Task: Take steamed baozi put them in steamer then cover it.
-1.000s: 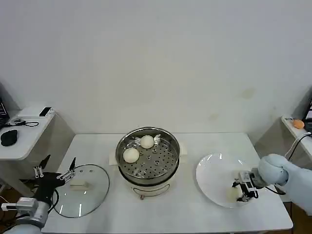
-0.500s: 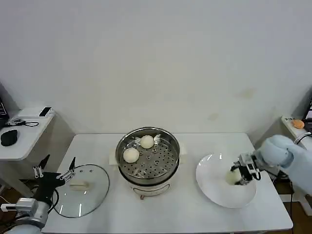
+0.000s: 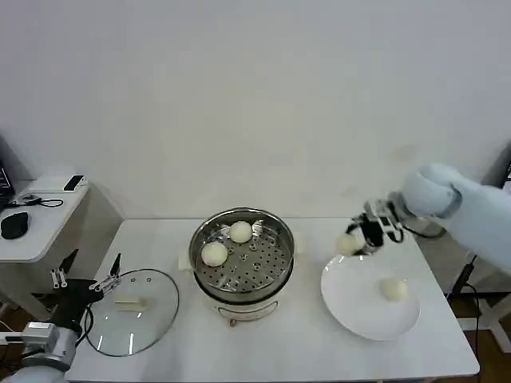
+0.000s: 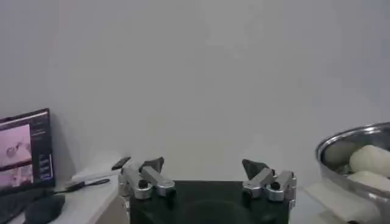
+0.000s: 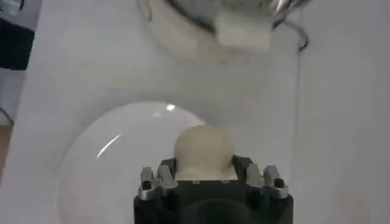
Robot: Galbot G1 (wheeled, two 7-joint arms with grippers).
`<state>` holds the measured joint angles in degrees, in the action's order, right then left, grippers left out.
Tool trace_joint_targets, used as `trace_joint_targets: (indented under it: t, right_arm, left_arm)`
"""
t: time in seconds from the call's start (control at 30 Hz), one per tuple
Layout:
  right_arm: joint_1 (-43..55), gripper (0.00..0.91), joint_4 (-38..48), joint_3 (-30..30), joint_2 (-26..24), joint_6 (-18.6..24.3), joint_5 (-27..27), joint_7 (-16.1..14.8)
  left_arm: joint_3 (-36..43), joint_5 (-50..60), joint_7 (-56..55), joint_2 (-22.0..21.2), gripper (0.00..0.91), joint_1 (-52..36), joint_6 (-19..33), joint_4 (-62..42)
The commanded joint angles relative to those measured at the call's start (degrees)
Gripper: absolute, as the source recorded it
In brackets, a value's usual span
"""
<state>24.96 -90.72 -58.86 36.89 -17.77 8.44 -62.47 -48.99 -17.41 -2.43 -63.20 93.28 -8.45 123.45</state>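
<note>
My right gripper (image 3: 355,238) is shut on a cream-white baozi (image 3: 347,243), held in the air over the plate's far left edge, right of the steamer (image 3: 242,254). In the right wrist view the same baozi (image 5: 203,149) sits clamped between the fingers above the plate. Two baozi (image 3: 240,231) (image 3: 214,254) lie on the steamer's perforated tray. Another baozi (image 3: 393,289) rests on the white plate (image 3: 351,307). The glass cover (image 3: 152,307) lies flat on the table at the left, its cream handle (image 3: 128,302) up. My left gripper (image 3: 86,279) hangs open by the cover's left edge.
A side table (image 3: 36,227) with a dark mouse and small devices stands at the far left. The steamer's rim (image 4: 356,143) shows at the edge of the left wrist view, and a lit screen (image 4: 24,149) stands far off.
My right gripper lifted a baozi off the plate's right side and carried it up and left toward the steamer. One baozi now lies bare on the plate. The left arm barely moved.
</note>
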Motion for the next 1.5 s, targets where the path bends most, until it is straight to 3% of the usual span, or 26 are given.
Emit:
trace_joint_targets:
  t: [0.03, 0.23, 0.37, 0.83, 1.5]
  right_arm:
    - [11.45, 0.635, 5.99, -6.34, 18.95, 0.37, 5.06, 0.19]
    - [7.97, 0.635, 8.47, -5.94, 26.94, 3.07, 4.07, 0.42]
    - [4.67, 0.635, 7.57, -6.95, 29.16, 5.29, 3.01, 0.55]
    - [0.97, 0.635, 8.38, -11.44, 32.12, 14.37, -3.34, -0.91]
    - [0.96, 0.635, 8.75, -12.93, 33.63, 19.76, -4.92, -1.08]
  left_arm:
    - [-0.26, 0.2, 0.05, -0.16, 0.907, 0.07, -0.08, 0.02]
    - [-1.19, 0.48, 0.15, -1.02, 0.907, 0.8, -0.07, 0.51]
    - [-2.06, 0.77, 0.17, -1.65, 0.907, 1.29, -0.09, 1.2]
    - [-4.07, 1.21, 0.34, -2.59, 0.907, 2.44, -0.45, 3.75]
    - [-4.27, 0.98, 0.39, -3.19, 0.907, 2.28, -0.17, 3.31]
